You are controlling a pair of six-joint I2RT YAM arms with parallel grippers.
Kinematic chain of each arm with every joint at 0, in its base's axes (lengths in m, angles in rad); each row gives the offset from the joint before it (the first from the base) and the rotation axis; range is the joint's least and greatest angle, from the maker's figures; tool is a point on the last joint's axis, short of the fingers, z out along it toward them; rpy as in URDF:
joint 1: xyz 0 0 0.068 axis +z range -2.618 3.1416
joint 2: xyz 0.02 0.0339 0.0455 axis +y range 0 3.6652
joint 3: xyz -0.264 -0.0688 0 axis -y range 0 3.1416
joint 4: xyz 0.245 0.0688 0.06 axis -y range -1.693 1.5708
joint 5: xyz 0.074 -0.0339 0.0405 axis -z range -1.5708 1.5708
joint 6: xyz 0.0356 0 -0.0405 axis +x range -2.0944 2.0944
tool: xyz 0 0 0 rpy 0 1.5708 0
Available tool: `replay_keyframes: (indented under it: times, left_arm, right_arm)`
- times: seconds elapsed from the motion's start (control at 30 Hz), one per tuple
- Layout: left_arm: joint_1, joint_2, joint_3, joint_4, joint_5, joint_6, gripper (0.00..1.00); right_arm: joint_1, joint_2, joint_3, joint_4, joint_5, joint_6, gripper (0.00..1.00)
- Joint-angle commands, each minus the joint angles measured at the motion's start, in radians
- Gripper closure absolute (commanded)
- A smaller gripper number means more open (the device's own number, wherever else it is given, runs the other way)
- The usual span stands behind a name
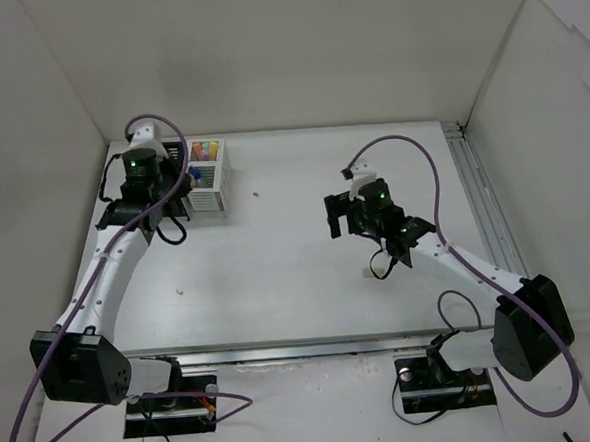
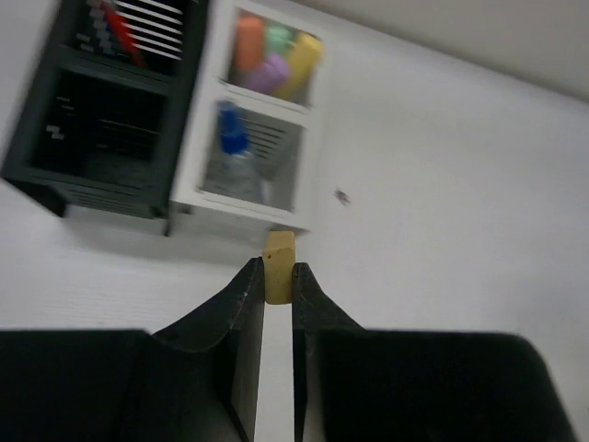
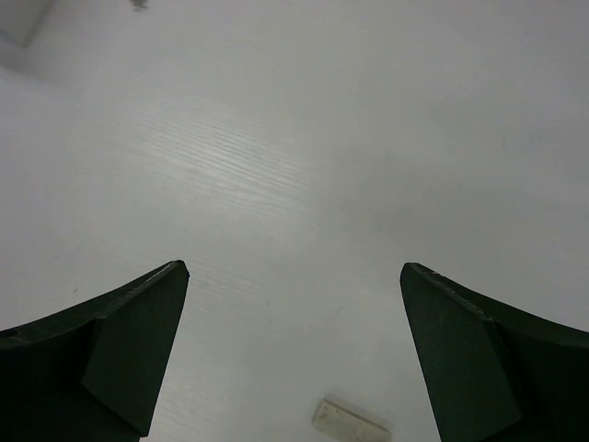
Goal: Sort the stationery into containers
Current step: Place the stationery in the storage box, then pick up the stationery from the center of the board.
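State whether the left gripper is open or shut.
Shut: the left gripper pinches a small beige eraser between its fingertips, near the white slatted organizer.

A white table (image 1: 299,281) with a faint grain stands between plain white walls (image 1: 265,53) on three sides, and a grey metal rail (image 1: 479,205) runs along its right edge. A small dark speck (image 1: 255,194) lies on the far left part of the table, and a tiny pale crumb (image 1: 180,289) lies well apart from it, nearer the left wall.
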Motion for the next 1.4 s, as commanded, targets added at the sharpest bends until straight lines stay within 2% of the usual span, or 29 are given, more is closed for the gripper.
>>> replay_keyframes:
  times: [0.0, 0.1, 0.23, 0.37, 0.5, 0.83, 0.93, 0.97, 1.03, 1.07, 1.17, 1.3, 1.37]
  left_arm:
    - [0.060, 0.007, 0.091, -0.108, -0.350, 0.011, 1.00]
    - [0.158, 0.086, 0.155, -0.114, -0.340, 0.016, 1.00]
    - [0.232, 0.230, 0.244, -0.102, -0.277, 0.037, 1.00]
    - [0.244, 0.338, 0.325, -0.116, -0.241, 0.048, 1.00]
    - [0.254, 0.431, 0.359, -0.101, -0.249, 0.042, 1.00]
    - [0.263, 0.488, 0.402, -0.062, -0.211, 0.053, 1.00]
    - [0.263, 0.481, 0.398, -0.084, -0.195, 0.059, 0.82]
    - [0.263, 0.476, 0.390, -0.084, -0.194, 0.059, 0.67]
    - [0.263, 0.446, 0.360, -0.073, -0.176, 0.065, 0.59]
    - [0.263, 0.418, 0.347, -0.056, -0.165, 0.068, 0.51]
    - [0.263, 0.380, 0.313, -0.047, -0.119, 0.076, 0.37]
    - [0.231, 0.282, 0.271, -0.044, -0.111, 0.091, 0.23]
    - [0.212, 0.214, 0.238, -0.031, -0.114, 0.099, 0.13]
  right_arm:
    - [-0.095, -0.028, -0.001, -0.084, 0.147, 0.223, 0.02]
    - [-0.146, -0.035, -0.018, -0.123, 0.068, 0.269, 0.02]
    - [-0.184, -0.054, -0.022, -0.199, 0.064, 0.289, 0.02]
    - [-0.221, -0.046, -0.031, -0.284, 0.116, 0.351, 0.02]
    - [-0.253, -0.045, -0.050, -0.373, 0.086, 0.441, 0.02]
    - [-0.263, -0.057, -0.126, -0.397, 0.035, 0.493, 0.02]
    - [-0.264, -0.072, -0.148, -0.420, 0.037, 0.531, 0.02]
    - [-0.263, -0.075, -0.154, -0.426, 0.032, 0.551, 0.02]
    - [-0.264, -0.080, -0.165, -0.436, 0.012, 0.562, 0.02]
    - [-0.263, -0.078, -0.166, -0.437, 0.000, 0.568, 0.02]
    - [-0.264, -0.069, -0.172, -0.451, -0.009, 0.593, 0.02]
    - [-0.264, -0.074, -0.194, -0.466, -0.015, 0.695, 0.03]
    - [-0.264, -0.068, -0.202, -0.466, -0.002, 0.750, 0.03]
